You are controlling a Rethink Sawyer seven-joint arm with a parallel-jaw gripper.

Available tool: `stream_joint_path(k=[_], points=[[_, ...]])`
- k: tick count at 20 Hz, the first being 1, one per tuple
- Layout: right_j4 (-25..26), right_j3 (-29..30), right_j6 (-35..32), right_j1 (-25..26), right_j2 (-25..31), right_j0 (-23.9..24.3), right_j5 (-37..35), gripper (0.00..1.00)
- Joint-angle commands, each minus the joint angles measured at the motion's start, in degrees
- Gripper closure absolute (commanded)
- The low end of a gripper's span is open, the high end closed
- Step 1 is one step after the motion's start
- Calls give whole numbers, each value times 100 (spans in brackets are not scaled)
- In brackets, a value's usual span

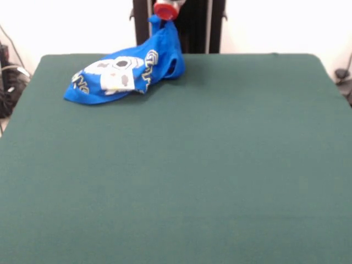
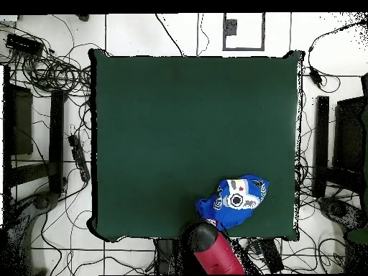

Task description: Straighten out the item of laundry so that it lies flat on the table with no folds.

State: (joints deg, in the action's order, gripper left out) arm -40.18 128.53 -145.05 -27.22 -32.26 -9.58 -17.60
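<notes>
The bright blue shirt (image 1: pixel 124 70) lies bunched at the table's far left side in the front view, with its white graphic and block letters crumpled on top. One corner of it is drawn up into a peak under my gripper (image 1: pixel 159 20), which is shut on that corner just below its red body. The rest of the shirt trails down onto the dark green table (image 1: pixel 192 165). In the overhead view the shirt (image 2: pixel 236 199) sits near the table's (image 2: pixel 180 129) bottom right edge, and my red and black arm (image 2: pixel 214 250) covers the gripper.
The robot's black pedestal (image 1: pixel 192 25) stands behind the table's far edge. Cables and black stands (image 2: pixel 54 136) lie on the floor around the table on the left and right in the overhead view.
</notes>
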Motion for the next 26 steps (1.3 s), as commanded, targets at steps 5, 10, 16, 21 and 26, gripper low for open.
stream_joint_path(k=[5,10,16,21,26], points=[[242,-324,-575,192,1290,1297,1603,100],[1093,-683,-1372,1063,2344,2306,3392,100],[886,-681,-459,567,1667,1960,2221,100],[1262,-1192,378,72,184,1400,251,100],[1966,-1622,316,-208,-487,1275,-861,100]])
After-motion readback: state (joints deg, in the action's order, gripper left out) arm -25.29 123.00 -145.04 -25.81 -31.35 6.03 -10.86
